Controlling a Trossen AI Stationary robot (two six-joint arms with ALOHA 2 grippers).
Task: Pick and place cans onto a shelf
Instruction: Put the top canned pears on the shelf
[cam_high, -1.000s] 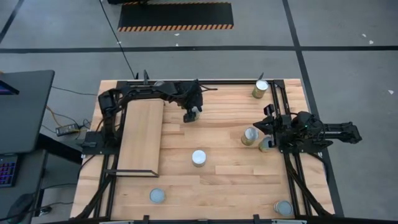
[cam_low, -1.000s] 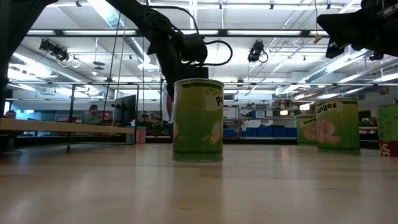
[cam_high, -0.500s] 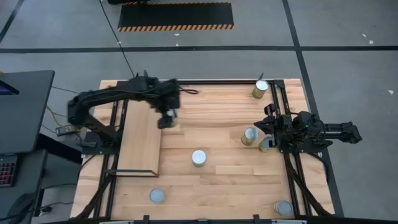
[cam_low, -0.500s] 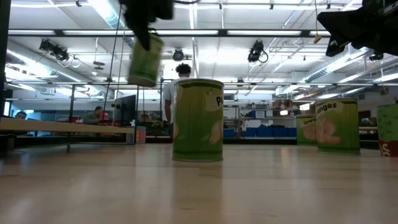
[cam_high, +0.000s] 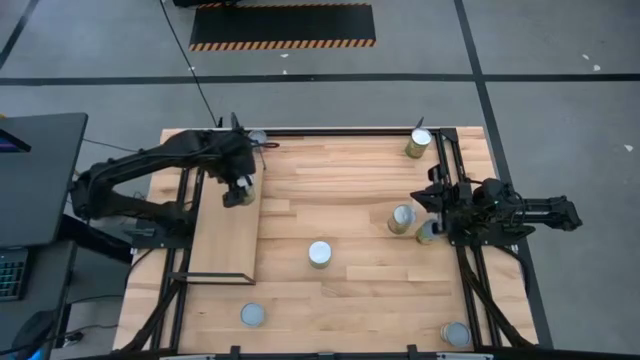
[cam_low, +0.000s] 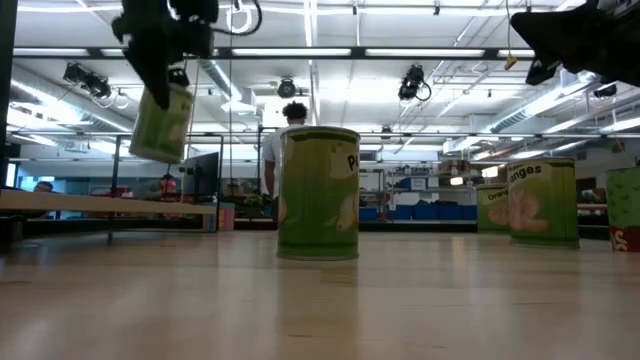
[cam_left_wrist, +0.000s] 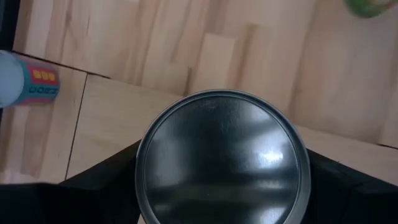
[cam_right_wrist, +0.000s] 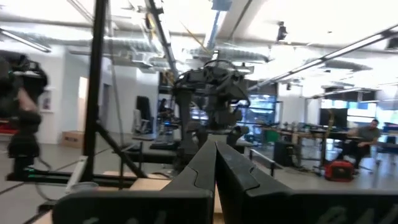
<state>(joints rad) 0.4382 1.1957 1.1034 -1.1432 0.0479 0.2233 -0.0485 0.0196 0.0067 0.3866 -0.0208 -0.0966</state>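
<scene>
1. Carrying a can (cam_low: 163, 122) aloft: left gripper (cam_high: 237, 188) clamped on its olive-green sides, jaws wide around the tin, poised above the far end of the shelf (cam_high: 225, 245) near its right edge. Seen from table height, hanging tilted and well clear of any surface; from the left wrist, shiny lid (cam_left_wrist: 222, 158) filling the space between the dark fingers (cam_left_wrist: 106, 180), pale board below.
2. Judged as the transport step of one pick-and-place cycle, with placing not yet done: no can visible on the bare board of the shelf from above.
3. Calling next, by this reading, for levelling the tin upright, lowering until its base meets the plywood, then parting the jaws and lifting straight up; keeping inside the thin black frame likely matters, given the spot close to the board's edge.
4. Waiting on the tabletop (cam_high: 340, 300) further right: one can near the front (cam_high: 253, 315), one at mid-table (cam_high: 320, 253), also looming green in the level view (cam_low: 319, 193).
5. Standing toward the right side: two cans close together (cam_high: 402, 218) (cam_high: 427, 231), one at the far edge (cam_high: 418, 142), one at the front right corner (cam_high: 455, 333).
6. Resting at the right table edge: right gripper (cam_high: 437, 199), jaws closed together on nothing, just beside the paired cans, idle.
</scene>
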